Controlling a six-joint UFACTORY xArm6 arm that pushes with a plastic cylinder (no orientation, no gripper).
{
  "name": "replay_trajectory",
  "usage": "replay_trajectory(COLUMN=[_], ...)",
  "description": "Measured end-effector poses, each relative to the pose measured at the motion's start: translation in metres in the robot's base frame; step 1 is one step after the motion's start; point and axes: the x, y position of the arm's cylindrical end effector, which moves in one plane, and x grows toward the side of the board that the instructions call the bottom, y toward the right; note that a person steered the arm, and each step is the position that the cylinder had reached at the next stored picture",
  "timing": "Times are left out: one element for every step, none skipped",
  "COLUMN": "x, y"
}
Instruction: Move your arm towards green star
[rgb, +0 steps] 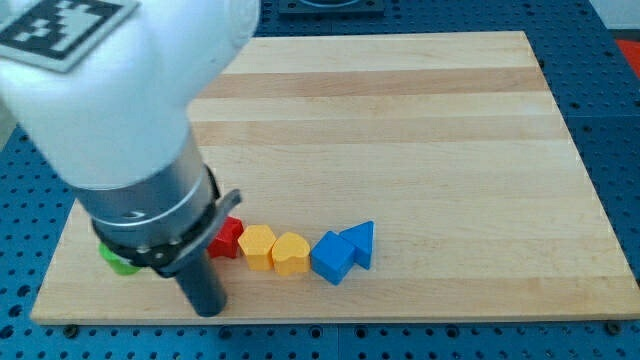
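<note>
A small green piece (118, 260) shows at the view's lower left, mostly hidden behind my arm; its shape cannot be made out. My dark rod comes down just right of it, and my tip (210, 308) rests on the board near the bottom edge, below and right of the green piece. A red block (228, 238) sits right beside the rod, partly hidden by it. To its right lie a yellow block (258, 246), a yellow heart-like block (291, 253), a blue cube (333, 256) and a blue triangle (360, 240), in a row.
The wooden board (400, 120) lies on a blue perforated table (620, 90). My large white arm housing (110, 90) with a black-and-white marker fills the view's upper left and hides that part of the board.
</note>
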Motion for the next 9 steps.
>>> replay_trajectory(x=[-0.008, -0.014, -0.013, -0.012, -0.012, -0.017, -0.007, 0.005, 0.004], y=[-0.016, -0.025, -0.020, 0.009, 0.035, 0.039, 0.028, 0.007, -0.030])
